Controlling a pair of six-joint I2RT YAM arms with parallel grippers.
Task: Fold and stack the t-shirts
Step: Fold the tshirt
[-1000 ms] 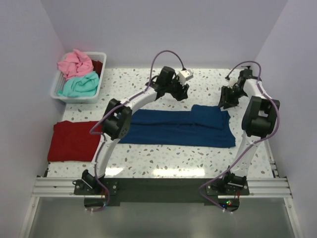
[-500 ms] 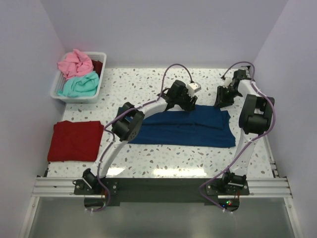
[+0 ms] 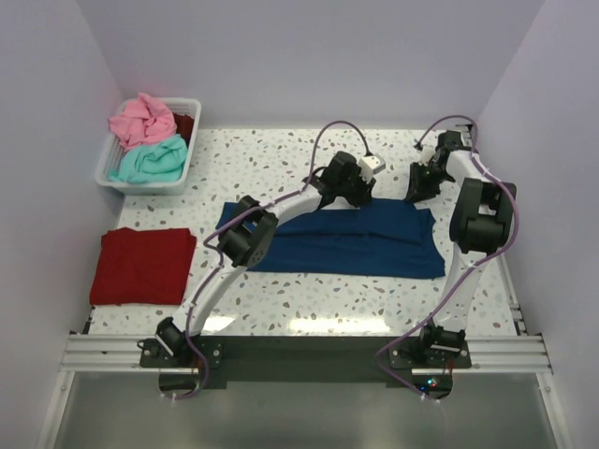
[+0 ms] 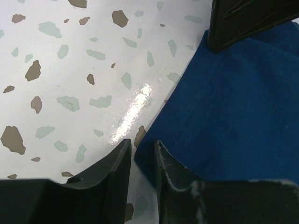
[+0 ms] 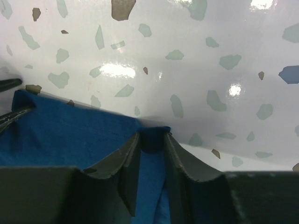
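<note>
Speckled tabletop point(image 3: 281, 299) spreads under both my claws. My left claw point(image 4: 141, 147) is closing on the far edge of the navy shirt point(image 3: 356, 248), which lies flat, reaching from the claws back toward my bases. My right claw point(image 5: 152, 137) is closing on that same edge at its corner, off to the right. Well left of my left claw lie the folded red shirt point(image 3: 140, 265) and the basket point(image 3: 112, 173) holding a pink shirt point(image 3: 140, 120) and a teal shirt point(image 3: 150, 161).

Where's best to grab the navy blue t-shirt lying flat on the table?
Probably the far long edge of the navy blue cloth t-shirt, near its far corners, coming from the back of the speckled table. It lies flat as a wide band, so only the edges give a lip.
</note>
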